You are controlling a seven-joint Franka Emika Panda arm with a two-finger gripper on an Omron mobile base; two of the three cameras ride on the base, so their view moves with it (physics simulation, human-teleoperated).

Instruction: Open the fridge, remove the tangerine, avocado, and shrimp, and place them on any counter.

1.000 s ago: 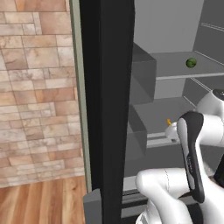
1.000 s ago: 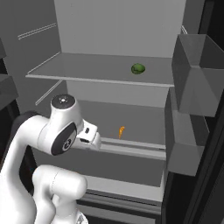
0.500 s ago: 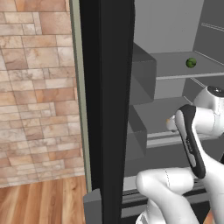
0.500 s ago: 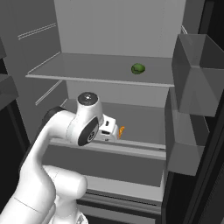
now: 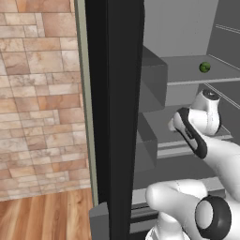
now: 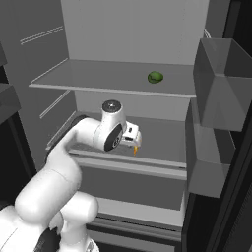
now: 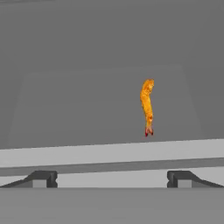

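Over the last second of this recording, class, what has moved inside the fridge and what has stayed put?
The arm has reached deeper into the fridge, carrying the open gripper forward along the lower shelf to the shrimp, which it has not yet grasped. The shrimp lies where it was, and the avocado stays on the upper shelf. The fridge doors remain open.

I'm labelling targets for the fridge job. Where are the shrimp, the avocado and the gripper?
shrimp (image 7: 147, 106): hand view, middle of its curved body.
avocado (image 6: 155, 77): right base view, centre of the fruit on the upper shelf.
gripper (image 7: 111, 178): hand view, midway between the open fingertips.
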